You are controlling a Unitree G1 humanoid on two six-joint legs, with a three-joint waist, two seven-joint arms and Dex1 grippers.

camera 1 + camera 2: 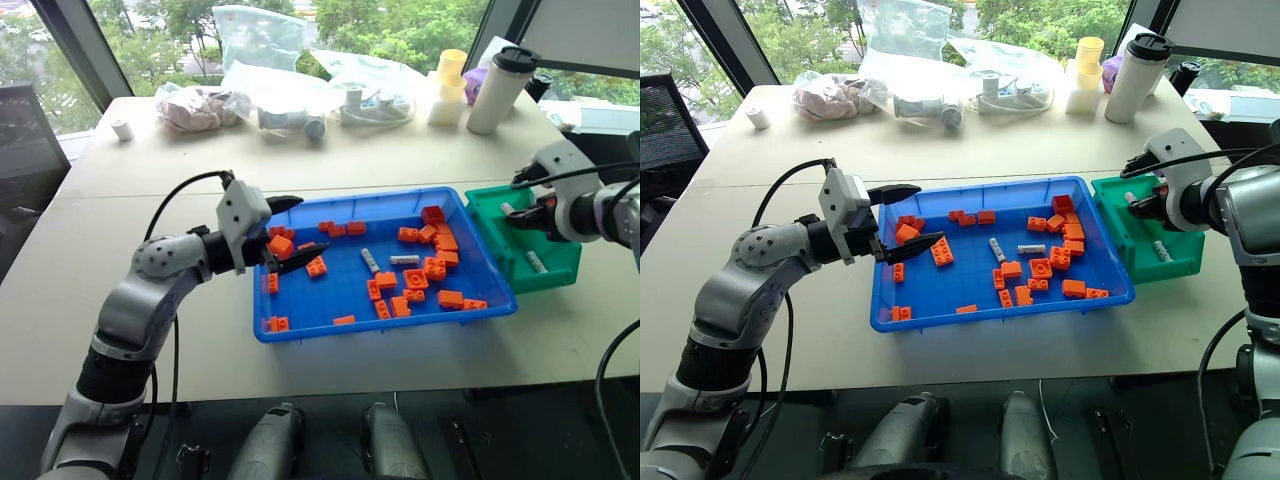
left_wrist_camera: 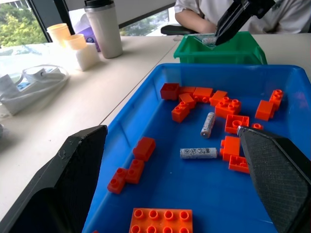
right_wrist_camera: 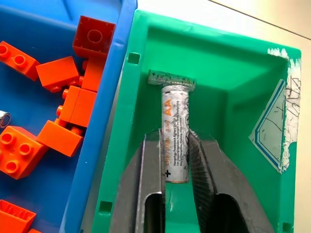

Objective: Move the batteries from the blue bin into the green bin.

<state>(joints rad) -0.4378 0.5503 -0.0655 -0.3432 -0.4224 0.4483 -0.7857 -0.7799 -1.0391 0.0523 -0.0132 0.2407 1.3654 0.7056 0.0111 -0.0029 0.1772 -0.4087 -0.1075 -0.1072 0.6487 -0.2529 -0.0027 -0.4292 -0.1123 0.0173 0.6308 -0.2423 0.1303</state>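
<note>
- pale table (image 1: 150,260) beneath big windows, with trees showing outside.
- two batteries (image 1: 372,261) lie loose in the middle of the blue bin (image 1: 330,300), apart from each other, among scattered orange bricks (image 1: 437,268).
- another battery (image 3: 175,141) sits between the fingers of the right gripper (image 3: 176,194) over the inside of the green bin (image 3: 233,92); the fingers lie close along both its sides, but i cannot tell whether they are pinching it or have let go.
- the tip of that battery is well above one more battery (image 3: 171,77) lying crosswise against the green bin's far wall.
- from the head camera, a further battery (image 1: 536,262) lies on the green bin's floor, nearer the robot.
- green bin stands hard against the blue bin's right end, their rims touching.
- left gripper (image 1: 290,232) hangs over the left end of the blue bin, fingers spread wide with nothing between them, pointing across the bin toward the bricks.
- at the table's far edge: clear plastic bags (image 1: 290,75), a white travel mug with a dark lid (image 1: 498,88), and yellow cups (image 1: 450,70).
- a person in a light shirt (image 2: 272,17) sits behind the green bin in the left wrist view.
- torn sticker (image 3: 274,131) on the green bin's inner wall.
</note>
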